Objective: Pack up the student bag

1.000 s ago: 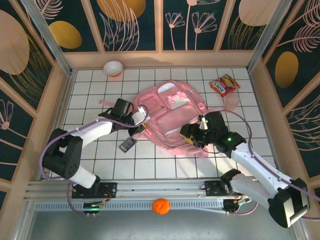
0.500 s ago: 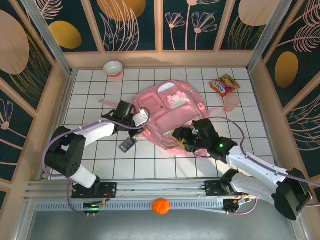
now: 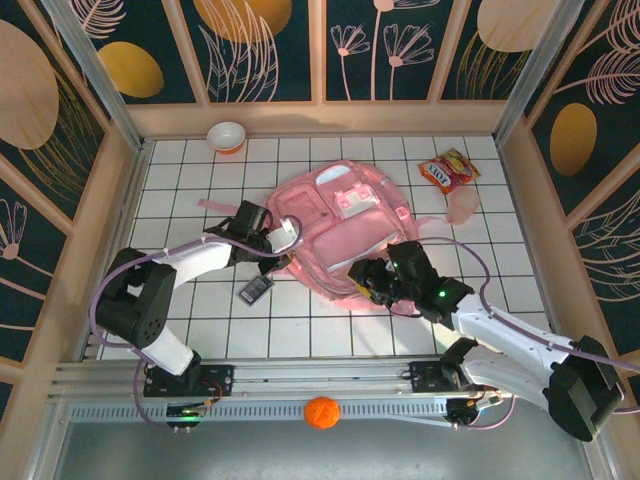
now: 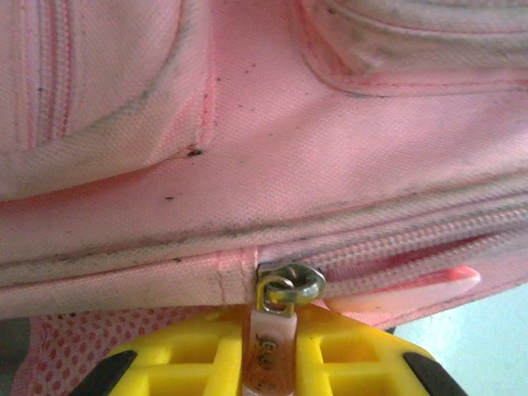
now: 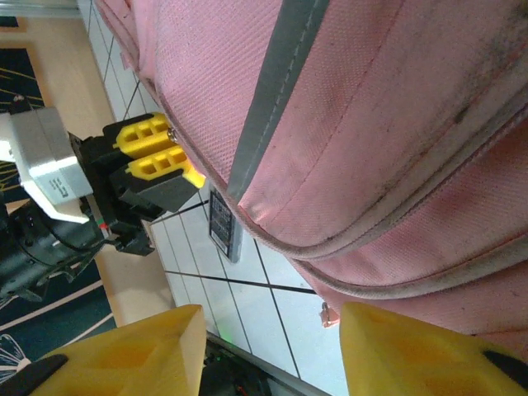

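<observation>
The left arm (image 3: 190, 260) and right arm (image 3: 510, 335), bolted to the base rail (image 3: 320, 378), are white shells linked by round black joints. Above the rail, a purple cable (image 3: 93, 318) loops along each. The left tool (image 5: 157, 150) has ribbed yellow fingers, a black body and a white housing. The right tool (image 5: 271, 322) has blocky yellow fingers.

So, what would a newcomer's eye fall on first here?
The pink backpack lies in the middle of the white tiled table. The left gripper has its jaws pinched on the zip pull; the right gripper has its jaws open alongside. An orange ball sits beyond the near edge.
</observation>
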Motion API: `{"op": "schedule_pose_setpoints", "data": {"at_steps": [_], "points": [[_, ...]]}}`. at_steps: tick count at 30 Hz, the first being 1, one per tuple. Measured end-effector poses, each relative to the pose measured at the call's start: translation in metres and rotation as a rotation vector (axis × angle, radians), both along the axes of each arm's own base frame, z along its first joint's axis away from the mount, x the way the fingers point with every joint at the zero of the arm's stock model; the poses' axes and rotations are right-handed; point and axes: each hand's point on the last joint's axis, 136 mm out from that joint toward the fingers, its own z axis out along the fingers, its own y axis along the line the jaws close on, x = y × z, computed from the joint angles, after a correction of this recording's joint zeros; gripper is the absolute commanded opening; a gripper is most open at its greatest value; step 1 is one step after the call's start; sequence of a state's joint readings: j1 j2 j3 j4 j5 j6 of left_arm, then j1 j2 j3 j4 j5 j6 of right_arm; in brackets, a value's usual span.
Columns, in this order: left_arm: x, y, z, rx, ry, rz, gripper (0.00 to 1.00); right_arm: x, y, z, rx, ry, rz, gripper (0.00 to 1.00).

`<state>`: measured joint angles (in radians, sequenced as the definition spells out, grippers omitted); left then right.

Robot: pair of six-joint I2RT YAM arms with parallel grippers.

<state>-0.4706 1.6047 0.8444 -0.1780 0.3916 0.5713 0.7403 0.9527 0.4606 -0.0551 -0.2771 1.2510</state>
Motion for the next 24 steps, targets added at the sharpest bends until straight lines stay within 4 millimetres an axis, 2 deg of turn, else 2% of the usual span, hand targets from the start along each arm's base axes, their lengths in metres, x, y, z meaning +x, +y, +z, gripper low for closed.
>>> {"op": "schedule_pose_setpoints", "data": {"at_steps": [9,18,22,24], "points": [[-0.008,-0.01,0.028,-0.077,-0.031,-0.051,0.21,0.007,-0.005,-0.005,0.004,0.002,-0.065,0.37],[-0.009,-0.011,0.015,-0.054,-0.008,-0.03,0.01,0.011,-0.006,0.0,0.012,-0.021,-0.085,0.35],[-0.009,-0.012,0.014,-0.049,-0.011,-0.029,0.0,0.012,-0.006,0.0,0.012,-0.023,-0.087,0.34],[-0.011,-0.012,0.011,-0.048,-0.009,-0.03,0.07,0.012,-0.006,0.0,0.013,-0.024,-0.087,0.34]]}}
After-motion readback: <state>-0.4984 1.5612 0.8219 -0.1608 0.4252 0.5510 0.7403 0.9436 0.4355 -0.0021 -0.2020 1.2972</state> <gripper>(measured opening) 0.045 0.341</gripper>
